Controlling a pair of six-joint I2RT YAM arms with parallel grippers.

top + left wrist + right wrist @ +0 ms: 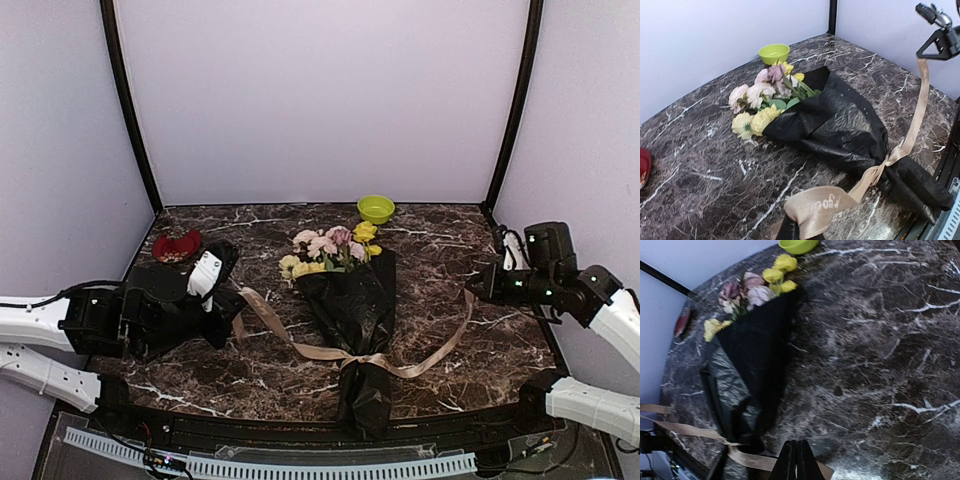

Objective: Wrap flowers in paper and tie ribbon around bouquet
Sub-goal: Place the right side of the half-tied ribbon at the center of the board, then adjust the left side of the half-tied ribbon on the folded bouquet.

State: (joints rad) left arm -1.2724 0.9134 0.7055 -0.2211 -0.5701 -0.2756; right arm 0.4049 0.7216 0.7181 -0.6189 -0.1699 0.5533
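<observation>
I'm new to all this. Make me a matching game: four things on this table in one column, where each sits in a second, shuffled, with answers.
1 ribbon
2 green bowl
3 red dish
4 flowers

A back edge of the table, middle
B poking out of the top of the black paper
C cinched round the paper's narrow lower part
D back left of the table

Pairs: 1-C, 2-A, 3-D, 4-B

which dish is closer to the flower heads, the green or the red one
The green bowl, just behind the yellow blooms; the red dish sits far off to the left.
</observation>
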